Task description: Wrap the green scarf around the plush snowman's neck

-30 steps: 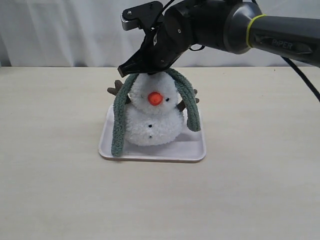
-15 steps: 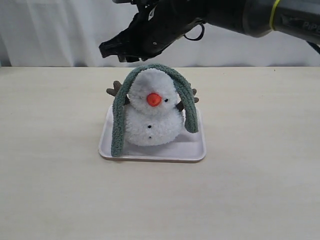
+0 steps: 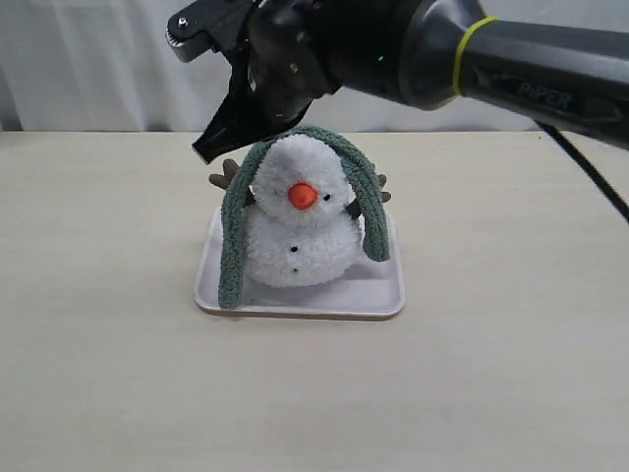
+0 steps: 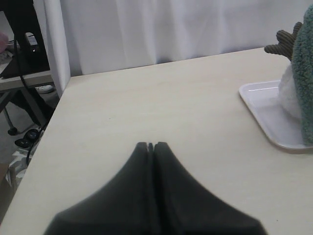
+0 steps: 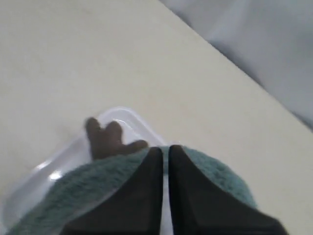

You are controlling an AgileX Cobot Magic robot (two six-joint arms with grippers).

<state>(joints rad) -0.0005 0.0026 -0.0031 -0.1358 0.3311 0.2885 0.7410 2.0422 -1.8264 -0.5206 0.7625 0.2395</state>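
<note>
**Right wrist view: jaws together, empty, just over the scarf**

My right gripper [image 5: 165, 149] has its jaws pressed together on nothing, with only a hairline slit between them. Just below the tips lies the scarf [image 5: 73, 188]. It is draped over the head of the snowman [image 3: 300, 251], not down at the neck [image 3: 295, 218]. Its two ends hang down either side. One reaches the tray [image 3: 383, 295] and the other stops short beside the body.

I judge the knit light, soft and limp, and clingy against the plush. It will fold wherever I pinch it, and a hard tug could tip the snowman. A hanging end, near its tip, looks the best place to take hold.

My right arm reaches across the middle, wrist tipped down, tips near the head. My left gripper [image 4: 151, 145] is closed too, well above the table [image 4: 122, 107], well apart from the tray.
</note>
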